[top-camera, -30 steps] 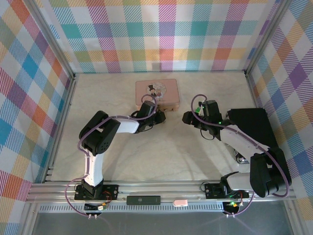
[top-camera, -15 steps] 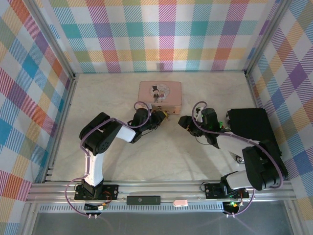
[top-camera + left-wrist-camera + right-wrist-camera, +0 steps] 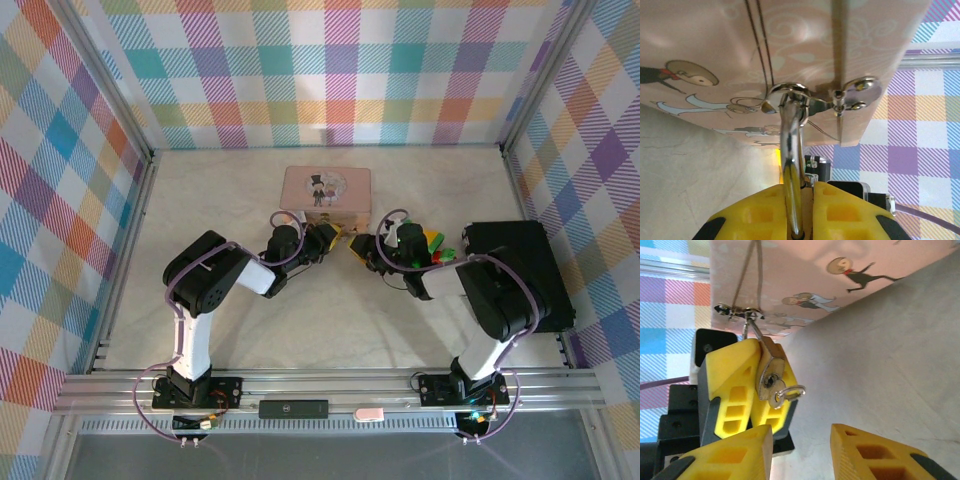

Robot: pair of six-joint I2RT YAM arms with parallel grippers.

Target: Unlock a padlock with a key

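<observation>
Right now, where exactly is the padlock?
In the right wrist view, the padlock sits left of centre, clamped by the left gripper, with its shackle hooked through the hasp on the pink box.

Pink box (image 3: 326, 190) tight behind padlock (image 3: 768, 376)

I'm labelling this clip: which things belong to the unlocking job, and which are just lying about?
Job: padlock, key in it, left gripper clamped on the padlock, right gripper open short of the key.
Lying about: pink box, whose hasp the padlock hangs from; black box on the right.
</observation>
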